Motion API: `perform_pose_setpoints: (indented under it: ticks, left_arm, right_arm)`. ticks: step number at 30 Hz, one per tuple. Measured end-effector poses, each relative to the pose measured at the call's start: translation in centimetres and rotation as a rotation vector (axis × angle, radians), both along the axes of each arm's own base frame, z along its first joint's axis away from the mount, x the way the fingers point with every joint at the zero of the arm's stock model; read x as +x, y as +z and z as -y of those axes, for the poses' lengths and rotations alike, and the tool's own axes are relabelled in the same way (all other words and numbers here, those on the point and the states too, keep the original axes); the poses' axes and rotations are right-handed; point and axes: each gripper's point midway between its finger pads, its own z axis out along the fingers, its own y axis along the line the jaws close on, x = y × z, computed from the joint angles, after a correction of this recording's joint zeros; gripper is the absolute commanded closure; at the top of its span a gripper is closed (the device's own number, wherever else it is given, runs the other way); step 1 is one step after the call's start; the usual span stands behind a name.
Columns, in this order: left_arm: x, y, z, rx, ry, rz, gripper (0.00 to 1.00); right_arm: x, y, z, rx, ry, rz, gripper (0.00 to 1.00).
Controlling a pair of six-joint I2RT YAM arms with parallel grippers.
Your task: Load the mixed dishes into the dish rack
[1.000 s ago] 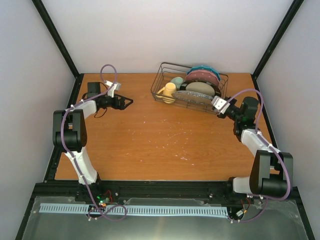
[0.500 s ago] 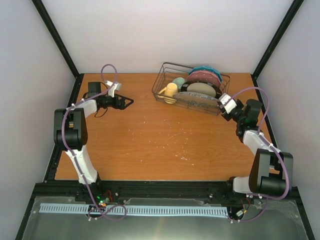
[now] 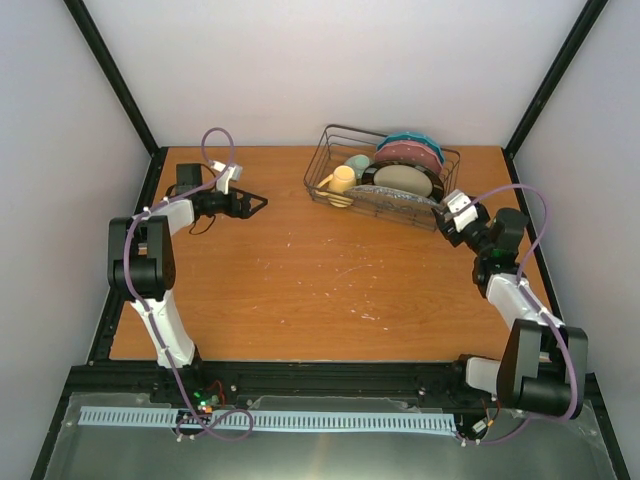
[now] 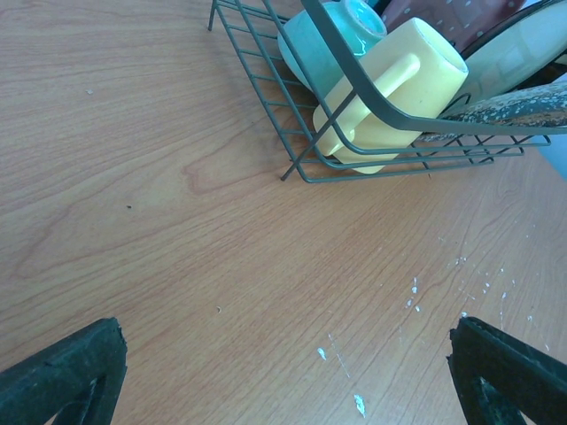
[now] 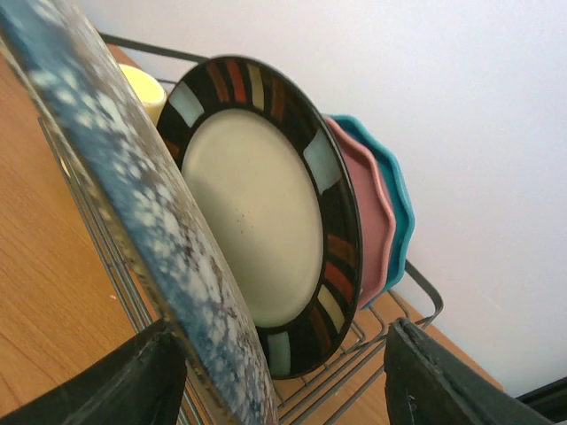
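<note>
All six dishes sit in the dish rack (image 3: 318, 160) at the surface's (image 3: 300, 280) far side. The grey speckled plate (image 5: 142, 204), dark-rimmed cream plate (image 5: 257, 221), pink plate (image 5: 376, 230) and teal plate (image 5: 403, 212) stand on edge, with the yellow mug (image 4: 390, 97) and pale green bowl (image 4: 328, 35) at the left end. My right pincer (image 3: 447, 214) is spread wide astride the speckled rim, clamping nothing, and my left pincer (image 3: 255, 205) gapes empty left of the rack.

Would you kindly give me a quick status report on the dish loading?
Left pincer open, empty. Right pincer open at grey speckled plate rim. All six dishes in dish rack. Nothing in the way.
</note>
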Motion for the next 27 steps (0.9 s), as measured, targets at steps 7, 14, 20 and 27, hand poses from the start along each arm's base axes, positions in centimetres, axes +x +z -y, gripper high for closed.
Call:
perform_pose_setpoints:
  ticks: [7, 14, 20, 27]
  left_arm:
    - [0.0, 0.4, 0.4, -0.018, 0.003, 0.014, 0.0]
    - [0.1, 3.1, 4.4, 0.005, -0.053, 0.096, 0.0]
    - [3.5, 7.9, 8.5, 0.077, -0.068, 0.196, 0.0]
    - [9.6, 9.5, 9.5, 0.189, 0.023, 0.218, 0.0]
  right_arm:
    - [-2.7, 2.7, -0.5, 0.042, -0.008, 0.11, 0.34]
    - [-4.9, 4.5, 0.3, 0.244, -0.097, 0.191, 0.32]
    - [-6.0, 6.7, -1.0, 0.368, -0.075, 0.201, 0.37]
    - [-8.1, 9.7, -2.6, 0.486, -0.042, 0.223, 0.67]
